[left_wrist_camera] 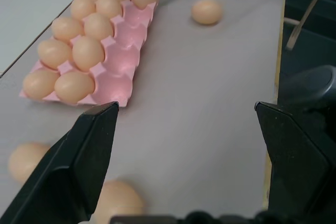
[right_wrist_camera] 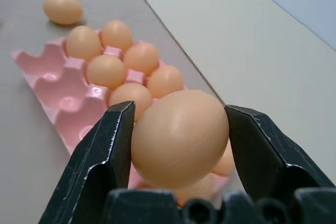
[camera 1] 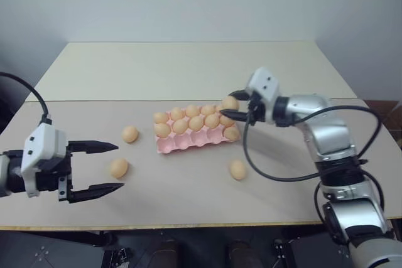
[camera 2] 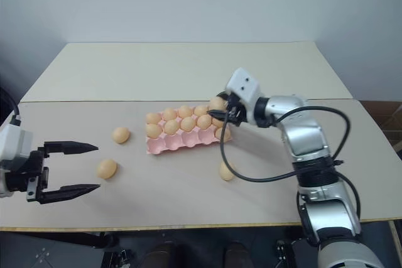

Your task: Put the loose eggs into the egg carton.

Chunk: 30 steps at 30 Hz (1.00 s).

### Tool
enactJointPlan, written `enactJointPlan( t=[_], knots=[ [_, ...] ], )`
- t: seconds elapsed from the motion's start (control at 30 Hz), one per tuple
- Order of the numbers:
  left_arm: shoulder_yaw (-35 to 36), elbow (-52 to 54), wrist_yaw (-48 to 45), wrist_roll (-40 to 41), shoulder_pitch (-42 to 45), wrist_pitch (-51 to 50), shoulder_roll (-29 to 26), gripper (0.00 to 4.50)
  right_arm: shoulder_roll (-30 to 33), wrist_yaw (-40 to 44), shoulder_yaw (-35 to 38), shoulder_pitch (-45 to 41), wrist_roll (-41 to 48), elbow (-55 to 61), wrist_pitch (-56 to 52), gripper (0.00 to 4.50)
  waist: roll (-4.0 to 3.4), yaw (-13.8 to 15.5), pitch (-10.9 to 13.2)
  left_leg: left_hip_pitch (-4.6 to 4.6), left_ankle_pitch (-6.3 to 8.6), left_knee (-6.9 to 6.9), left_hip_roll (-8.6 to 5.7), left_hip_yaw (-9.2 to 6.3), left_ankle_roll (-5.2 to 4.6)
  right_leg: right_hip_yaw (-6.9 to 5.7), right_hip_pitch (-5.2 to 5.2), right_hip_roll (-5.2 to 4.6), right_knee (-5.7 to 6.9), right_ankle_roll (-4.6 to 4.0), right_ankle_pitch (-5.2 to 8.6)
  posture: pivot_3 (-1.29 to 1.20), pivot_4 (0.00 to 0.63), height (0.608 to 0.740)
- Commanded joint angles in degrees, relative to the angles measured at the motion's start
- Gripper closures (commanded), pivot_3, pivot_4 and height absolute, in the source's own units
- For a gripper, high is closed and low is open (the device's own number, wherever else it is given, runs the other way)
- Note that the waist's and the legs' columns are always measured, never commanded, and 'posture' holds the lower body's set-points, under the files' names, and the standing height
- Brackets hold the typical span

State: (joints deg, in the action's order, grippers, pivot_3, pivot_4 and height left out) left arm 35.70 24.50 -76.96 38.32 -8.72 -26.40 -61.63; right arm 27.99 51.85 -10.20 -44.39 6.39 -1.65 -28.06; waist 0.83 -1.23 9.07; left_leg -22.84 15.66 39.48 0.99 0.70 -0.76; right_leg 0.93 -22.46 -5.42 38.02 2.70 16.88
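Left gripper (camera 1: 107, 167) jaws wide, empty, low over the tabletop (camera 1: 188, 205) near edge. Three loose eggs on tabletop: (camera 1: 119, 167), (camera 1: 130, 134), (camera 1: 237, 169). Egg carton (camera 1: 188, 141) mid-tabletop, front row empty except for one egg at its right end. Right gripper (right_wrist_camera: 176, 145) jaws clamped on fourth egg (right_wrist_camera: 180, 137) above carton's right end.

The egg carton (camera 1: 196, 134) sits at frame centre on the worktop (camera 1: 188, 199). Two loose eggs (camera 1: 130, 134) (camera 1: 119, 167) lie to its left, a third (camera 1: 238, 169) at its lower right. Another egg (camera 1: 230, 103) is above the carton's right end.
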Motion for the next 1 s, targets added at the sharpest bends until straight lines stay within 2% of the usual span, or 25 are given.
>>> enactJointPlan(
  t=[0.03, 0.2, 0.3, 0.37, 0.4, 0.63, 0.77, 0.87, 0.93, 1.0],
  knots=[
    [2.3, -0.4, -1.2, -0.1, 0.9, 0.8, -1.6, 0.0, -2.5, -2.7, -2.1, 0.7, -1.8, -0.5, 2.7, 1.56, 0.0, 0.1, 0.0, -0.01, 0.0, 0.0, -0.01, 0.0, 0.0, -0.01, -0.01, 0.0, -0.01, 0.0, 0.0, 0.0, 0.15, 0.74],
    [3.1, 0.4, -0.9, 0.0, 0.6, 0.1, -1.8, 0.0, -2.6, -3.3, -5.0, 1.4, -5.3, -2.4, 5.9, 1.56, 0.0, 0.2, 0.0, -0.09, -0.01, 0.0, -0.04, 0.01, 0.01, -0.01, -0.09, -0.01, -0.01, 0.0, 0.0, 0.0, 0.15, 0.74],
    [3.8, 1.2, -0.6, 0.1, -0.5, -0.3, -1.4, 0.0, -2.3, -2.3, -4.6, 1.5, -4.8, -2.6, 6.2, 0.93, 0.0, 0.1, 0.0, -0.08, -0.01, -0.01, -0.02, 0.01, 0.01, 0.0, -0.11, 0.01, -0.01, 0.0, 0.0, 0.0, 0.15, 0.74],
    [4.1, 1.5, -0.5, 0.2, -0.9, -0.4, -1.3, 0.0, -2.4, -2.7, -4.5, 1.7, -5.3, -2.6, 7.1, 0.23, 0.0, 0.1, 0.0, -0.07, -0.01, -0.01, 0.0, 0.01, 0.01, 0.0, -0.11, 0.03, 0.01, 0.0, 0.0, 0.0, 0.15, 0.74],
    [4.1, 1.6, -0.4, 0.3, -0.9, -0.5, -1.3, 0.0, -2.6, -3.0, -4.4, 1.6, -5.2, -2.6, 7.0, 0.02, 0.0, 0.0, 0.0, -0.06, -0.01, -0.01, 0.0, 0.01, 0.02, 0.0, -0.1, 0.03, 0.02, 0.0, 0.0, 0.0, 0.15, 0.74],
    [3.1, 2.5, 1.0, 1.1, 0.2, -1.2, -1.4, 0.0, -0.7, -2.4, -1.7, 2.4, -3.2, 3.0, 3.5, 0.02, 0.0, 0.0, 0.0, -0.07, -0.01, -0.02, -0.01, 0.01, 0.02, 0.0, -0.11, 0.03, 0.0, 0.0, 0.0, 0.0, 0.15, 0.74],
    [1.1, 3.1, 2.2, 1.9, 1.6, -1.7, -0.8, 0.0, 6.5, 2.5, 3.3, 7.8, 2.9, 15.3, -4.4, 0.02, 0.0, 0.8, 0.0, -0.19, -0.01, -0.02, -0.02, -0.08, 0.01, -0.12, -0.1, -0.04, -0.03, 0.01, 0.0, 0.0, 0.15, 0.74],
    [-0.2, 3.3, 2.8, 2.5, 2.4, -1.9, -0.3, 0.0, 15.5, 8.6, 9.6, 12.6, 11.0, 23.8, -12.3, 0.02, 0.0, 1.1, 0.0, -0.22, -0.01, -0.01, -0.04, -0.1, 0.01, -0.14, -0.07, -0.11, -0.08, 0.01, 0.0, 0.0, 0.15, 0.74],
    [-0.7, 3.1, 2.7, 2.6, 2.8, -1.8, -0.2, 0.0, 23.3, 15.0, 15.8, 18.3, 16.7, 28.7, -14.1, 0.02, 0.0, 1.2, 0.0, -0.14, 0.0, -0.01, -0.03, -0.11, 0.0, -0.14, 0.02, -0.08, -0.13, 0.01, 0.0, 0.0, 0.15, 0.74],
    [-0.9, 3.0, 2.6, 2.7, 2.9, -1.9, -0.1, 0.0, 27.8, 17.6, 19.5, 21.9, 20.1, 30.9, -14.8, 0.02, 0.0, 1.1, 0.0, -0.03, 0.0, -0.04, -0.01, -0.12, -0.01, -0.15, 0.13, -0.06, -0.18, 0.01, 0.01, 0.0, 0.15, 0.74]
  ],
)
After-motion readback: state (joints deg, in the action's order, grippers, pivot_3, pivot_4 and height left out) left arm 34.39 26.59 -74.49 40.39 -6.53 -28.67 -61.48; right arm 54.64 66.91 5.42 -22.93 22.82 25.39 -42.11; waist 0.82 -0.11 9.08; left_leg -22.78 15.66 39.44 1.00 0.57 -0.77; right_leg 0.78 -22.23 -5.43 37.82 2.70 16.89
